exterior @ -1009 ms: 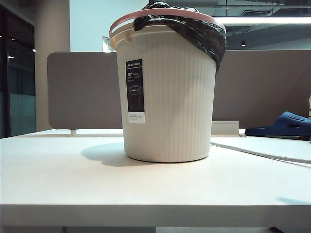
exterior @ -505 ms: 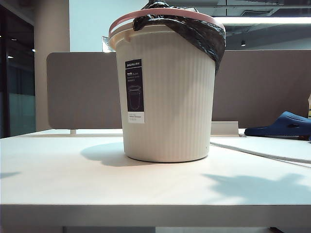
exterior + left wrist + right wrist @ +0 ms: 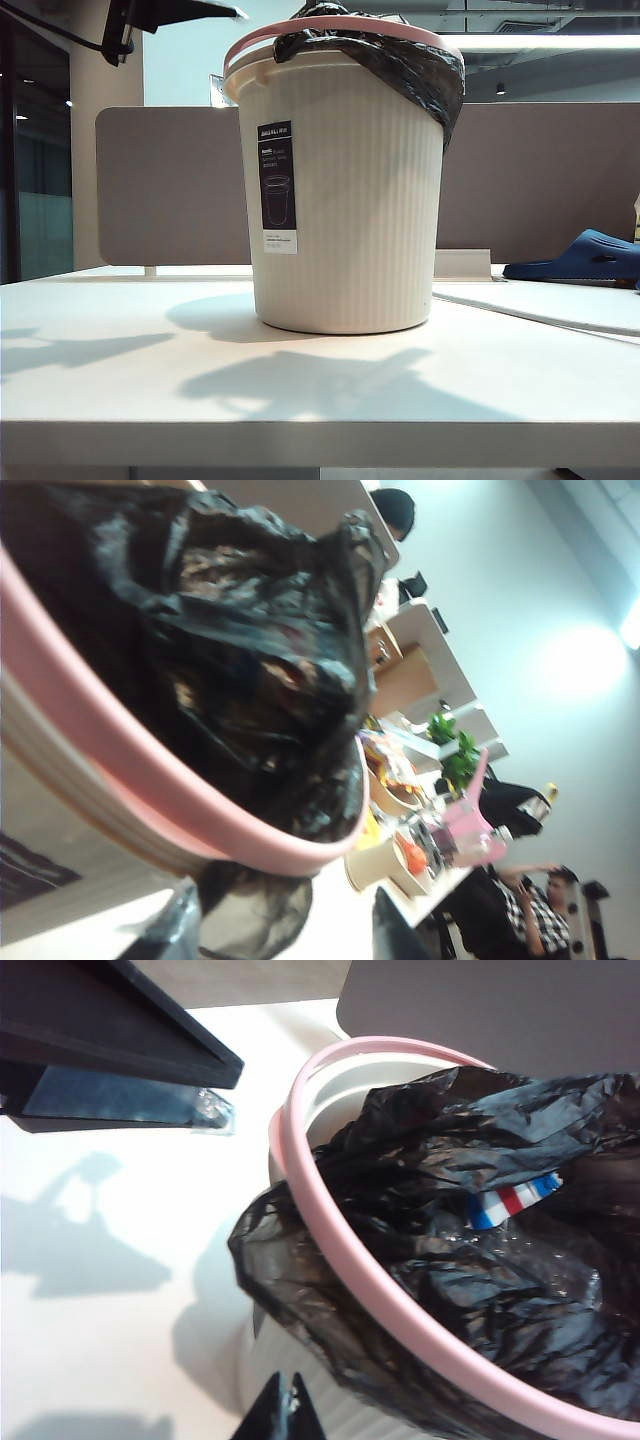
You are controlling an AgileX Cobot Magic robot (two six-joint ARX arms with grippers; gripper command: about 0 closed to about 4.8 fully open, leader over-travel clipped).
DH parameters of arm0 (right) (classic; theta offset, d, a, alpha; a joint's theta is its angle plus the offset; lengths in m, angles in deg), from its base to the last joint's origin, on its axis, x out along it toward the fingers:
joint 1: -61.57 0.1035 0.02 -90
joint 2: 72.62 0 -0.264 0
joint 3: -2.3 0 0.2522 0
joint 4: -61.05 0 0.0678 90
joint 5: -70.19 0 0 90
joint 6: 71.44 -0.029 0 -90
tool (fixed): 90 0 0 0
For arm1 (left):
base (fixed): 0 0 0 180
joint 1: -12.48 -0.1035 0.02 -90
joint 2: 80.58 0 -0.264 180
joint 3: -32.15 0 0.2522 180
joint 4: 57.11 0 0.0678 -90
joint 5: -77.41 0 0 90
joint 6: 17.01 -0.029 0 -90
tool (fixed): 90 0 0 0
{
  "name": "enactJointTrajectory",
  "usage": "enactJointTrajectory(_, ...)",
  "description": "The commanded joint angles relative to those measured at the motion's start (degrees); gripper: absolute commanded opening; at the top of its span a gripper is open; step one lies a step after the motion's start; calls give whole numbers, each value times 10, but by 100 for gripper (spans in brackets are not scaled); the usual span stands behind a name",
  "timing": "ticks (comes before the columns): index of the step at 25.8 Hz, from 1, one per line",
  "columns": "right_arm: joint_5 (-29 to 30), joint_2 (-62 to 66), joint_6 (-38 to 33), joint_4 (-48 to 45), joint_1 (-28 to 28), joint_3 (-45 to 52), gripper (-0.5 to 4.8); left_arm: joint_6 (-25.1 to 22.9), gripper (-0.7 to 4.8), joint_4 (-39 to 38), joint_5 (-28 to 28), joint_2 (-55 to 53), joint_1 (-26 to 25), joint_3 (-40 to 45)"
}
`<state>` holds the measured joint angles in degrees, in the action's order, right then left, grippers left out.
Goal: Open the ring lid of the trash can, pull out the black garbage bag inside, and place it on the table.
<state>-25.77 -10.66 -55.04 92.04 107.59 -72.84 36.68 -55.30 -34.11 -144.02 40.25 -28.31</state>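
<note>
both grippers beside trash can (image 3: 345, 190), ring lid (image 3: 330, 25) down.

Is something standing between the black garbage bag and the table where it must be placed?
Yes. The ring lid is down on the trash can rim, pinning the black garbage bag, whose edge hangs over the rim. The table in front is bare. The left gripper is up beside the rim.

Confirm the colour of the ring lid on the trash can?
Pale pink. The ring lid shows best in the right wrist view, circling the trash can rim.
</note>
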Motion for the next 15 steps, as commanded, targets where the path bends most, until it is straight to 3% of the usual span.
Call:
enactJointTrajectory(1, -6, -1, 4, -31, -1, -4, -1, -6, 220, 9, 16, 2, 0, -2)
enactJointTrajectory(6, -6, 0, 3, -47, -1, -4, -1, -7, 222, 9, 20, -2, 0, -2)
enactJointTrajectory(10, -5, 0, 3, -50, -1, -4, -1, 13, 322, 15, 20, -18, 0, -2)
enactJointTrajectory(15, -5, 0, 3, -50, -1, -4, -1, 40, 325, 51, 20, -40, 0, -2)
